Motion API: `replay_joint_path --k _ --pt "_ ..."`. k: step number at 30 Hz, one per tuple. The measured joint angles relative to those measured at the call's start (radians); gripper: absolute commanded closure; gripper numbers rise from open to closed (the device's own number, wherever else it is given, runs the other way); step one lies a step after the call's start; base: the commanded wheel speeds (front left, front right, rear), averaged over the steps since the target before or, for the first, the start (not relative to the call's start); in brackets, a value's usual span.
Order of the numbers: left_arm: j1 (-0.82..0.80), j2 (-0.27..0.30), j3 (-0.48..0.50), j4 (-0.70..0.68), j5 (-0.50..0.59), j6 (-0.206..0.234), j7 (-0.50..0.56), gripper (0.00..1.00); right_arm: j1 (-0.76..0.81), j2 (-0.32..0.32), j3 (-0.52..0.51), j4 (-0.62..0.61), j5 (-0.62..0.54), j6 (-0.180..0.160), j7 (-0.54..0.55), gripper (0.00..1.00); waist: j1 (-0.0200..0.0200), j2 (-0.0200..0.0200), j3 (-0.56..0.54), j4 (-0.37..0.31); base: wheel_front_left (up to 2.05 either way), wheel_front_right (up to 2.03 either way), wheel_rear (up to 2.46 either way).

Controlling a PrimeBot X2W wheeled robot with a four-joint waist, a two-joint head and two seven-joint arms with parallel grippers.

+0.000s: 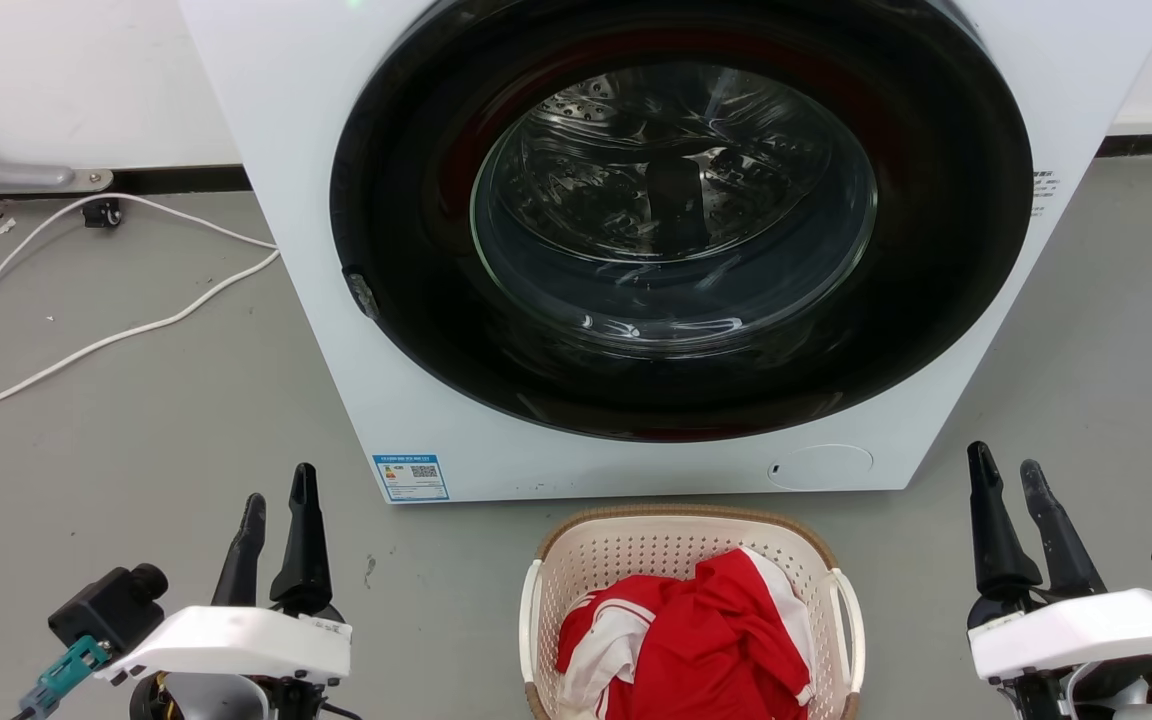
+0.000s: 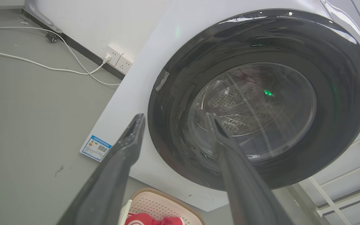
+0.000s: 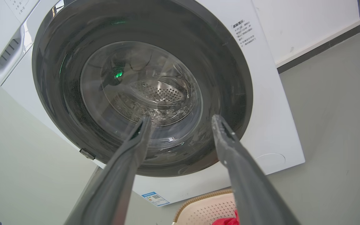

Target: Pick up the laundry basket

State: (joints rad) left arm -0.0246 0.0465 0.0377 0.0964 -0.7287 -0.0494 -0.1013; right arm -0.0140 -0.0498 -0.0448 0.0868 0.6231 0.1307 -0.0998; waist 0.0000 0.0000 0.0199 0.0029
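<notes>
Head view: the basket (image 1: 678, 514) sits on the floor at the bottom centre, just in front of the washer (image 1: 316, 150). It is cream perforated plastic with a brown woven-look rim and a white loop handle on each side, and it holds red-and-white cloth (image 1: 696, 630). The left claw (image 1: 279, 487) stands at the lower left and the right claw (image 1: 1004, 458) at the lower right. Each is fully open, empty and well apart from the basket. The reach looks not yet begun; next, each claw likely needs to come down and inward to its handle, close, then lift evenly.

Left wrist view: the left claw (image 2: 176, 115) is parted and empty, aimed at the washer door, with the basket (image 2: 155, 203) at the bottom edge.

Right wrist view: the right claw (image 3: 181, 117) is likewise parted and empty, with the basket (image 3: 208, 209) at the bottom edge.
</notes>
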Motion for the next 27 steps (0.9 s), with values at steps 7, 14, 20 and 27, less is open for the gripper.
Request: replay_joint_path --k 7,14,20,27 --pt "0.008 0.0 -0.009 -0.005 0.076 0.006 -0.017 0.0 0.008 0.0 0.002 -0.011 -0.085 0.0 -0.019 0.0 0.0 0.0 -0.001 0.0 0.0 0.0 0.0" --pt "0.016 0.001 -0.019 -0.005 0.175 0.007 -0.04 0.0 0.016 0.0 0.004 -0.026 -0.189 0.0 -0.041 0.0 0.0 0.0 0.002 0.002 0.0 0.0 0.0" --pt "0.021 0.001 -0.026 -0.006 0.246 0.014 -0.053 0.0 0.02 0.0 0.008 -0.035 -0.267 0.0 -0.056 0.0 0.0 0.0 0.003 0.002 0.0 0.0 0.0" --pt "0.022 0.001 -0.028 -0.006 0.311 0.015 -0.071 0.0 0.026 0.0 0.008 -0.042 -0.351 0.0 -0.073 0.0 0.0 0.0 0.007 0.003 0.0 0.0 0.0"
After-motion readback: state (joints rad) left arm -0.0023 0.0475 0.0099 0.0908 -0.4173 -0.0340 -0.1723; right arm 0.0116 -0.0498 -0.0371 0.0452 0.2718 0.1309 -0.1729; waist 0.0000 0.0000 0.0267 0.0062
